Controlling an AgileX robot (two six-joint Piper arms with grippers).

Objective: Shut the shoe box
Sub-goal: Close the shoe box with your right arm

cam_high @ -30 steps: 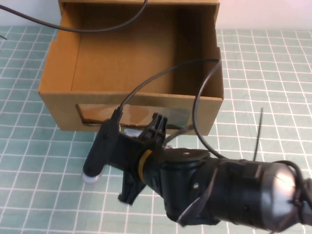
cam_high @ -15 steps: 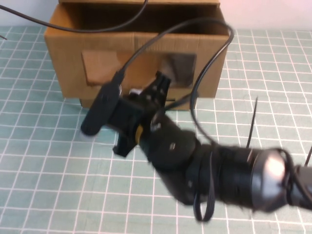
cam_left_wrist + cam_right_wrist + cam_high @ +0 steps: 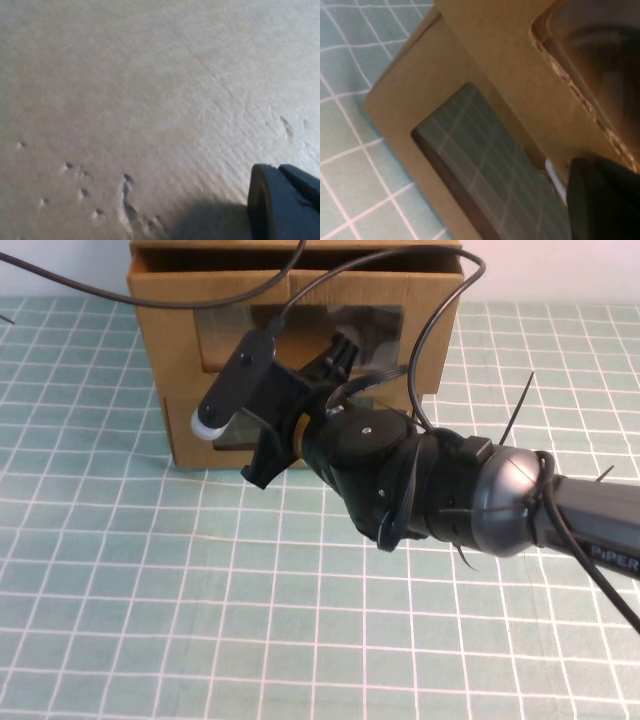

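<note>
Shoe box [image 3: 180,420]: on tabletop [image 3: 120,590]
Right end effector [image 3: 335,380]: against its front, state unclear
Left end effector [image 3: 285,205]: near cardboard, state unclear

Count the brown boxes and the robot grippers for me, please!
Brown boxes: 2 (shoe box on top, lower box beneath)
Grippers: 2 (right gripper at the shoe box's front; left gripper close against cardboard)
Total: 4

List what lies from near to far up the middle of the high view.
Green grid mat → right arm's dark wrist housing → right gripper, against the box front → shoe box. The left gripper appears only in its wrist view, against cardboard.
</note>
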